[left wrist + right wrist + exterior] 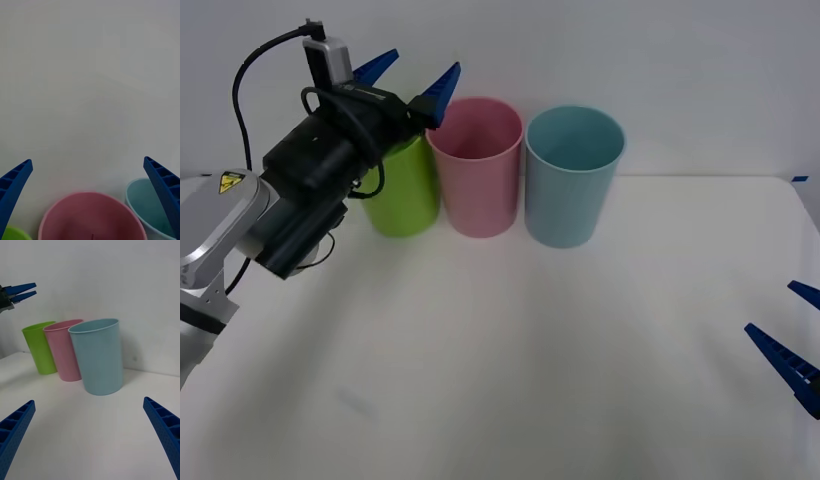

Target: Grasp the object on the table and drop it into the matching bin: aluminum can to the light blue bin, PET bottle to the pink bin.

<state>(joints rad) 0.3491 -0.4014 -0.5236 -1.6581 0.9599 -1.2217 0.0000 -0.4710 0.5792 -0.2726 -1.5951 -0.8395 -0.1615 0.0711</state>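
My left gripper [413, 78] hangs raised above the back of the white counter [510, 350], its blue fingers [442, 90] spread wide with nothing between them, poised above and to the left of the pink bin's mouth. From my left wrist, the pink bin's [92, 217] mouth sits low in view, its inside mostly cut off at the frame edge; a thin dark mark shows near that edge, too small to make out, and I cannot tell whether the PET bottle lies inside. The light blue bin [573, 175] stands just beside the pink one on its right, and a lime green bin [405, 190] stands on the pink bin's left, partly hidden behind my left arm's black wrist housing and cable. My right gripper [792, 345] waits raised at the counter's right edge, well apart from the bins, its fingers wide open and holding nothing, cut off by the frame. From my right wrist, the three bins stand in a row, the light blue bin [98, 356] nearest, the lime green bin [39, 348] farthest. The counter is plain and white; a bare pale wall [630, 50] rises behind the bins.
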